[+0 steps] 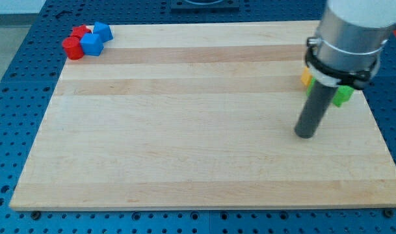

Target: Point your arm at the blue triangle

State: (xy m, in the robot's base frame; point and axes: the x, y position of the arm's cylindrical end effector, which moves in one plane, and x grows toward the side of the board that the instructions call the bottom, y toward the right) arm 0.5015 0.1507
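Observation:
Two blue blocks lie at the board's top left corner: one [102, 30] at the very top and one [91, 44] just below it to the left. I cannot tell which is the triangle. Two red blocks sit with them, one [72, 47] at the left and one [80, 31] above it. My tip [305, 134] rests on the board at the right, far from this cluster. The rod rises from it to the grey arm [350, 32].
A green block [343, 95] and a yellow-orange block [306, 77] lie at the board's right edge, partly hidden behind the arm, just above my tip. The wooden board [184, 143] sits on a blue perforated table.

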